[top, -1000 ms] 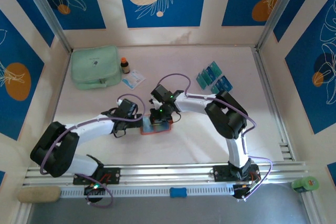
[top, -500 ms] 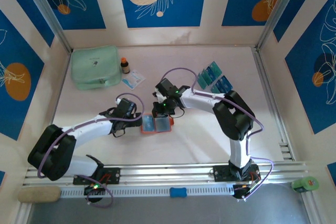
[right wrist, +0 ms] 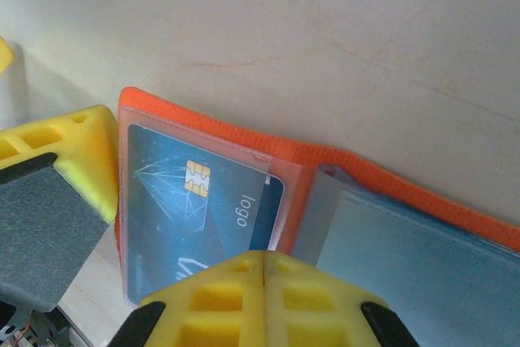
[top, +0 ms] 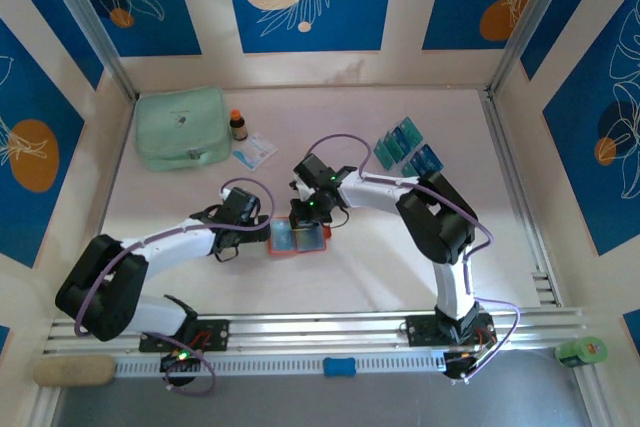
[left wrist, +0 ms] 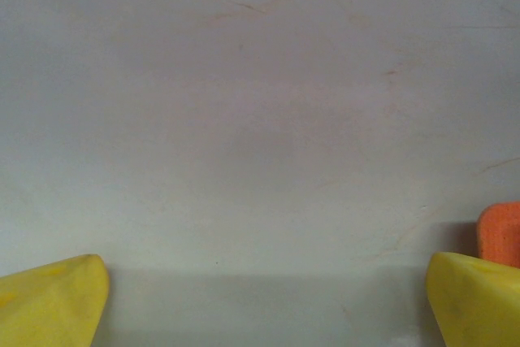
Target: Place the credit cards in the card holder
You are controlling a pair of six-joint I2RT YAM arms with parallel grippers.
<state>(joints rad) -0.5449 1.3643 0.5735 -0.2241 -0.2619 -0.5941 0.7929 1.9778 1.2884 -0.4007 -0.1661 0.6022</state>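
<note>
1. Holder (top: 298, 238) lies open mid-table (top: 380, 267), with at least one card (right wrist: 203, 201) pocketed.
2. Right pincer (right wrist: 264, 270), pressed together and empty, is at its 12 o'clock. Left pincer (left wrist: 264, 298), spread, is at 9 o'clock.
3. Loose cards (top: 408, 150) remain at 2 o'clock, so the task looks partly done.

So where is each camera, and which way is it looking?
Top external: high behind the arms, looking down at the table; both whole arms show.
Left wrist: on the left arm, facing table; the open left gripper's yellow fingertips show.
Right wrist: on the right arm, facing the open card holder with a credit card inside; the shut right gripper shows.
Shared: both wrist views catch the orange card holder.
</note>
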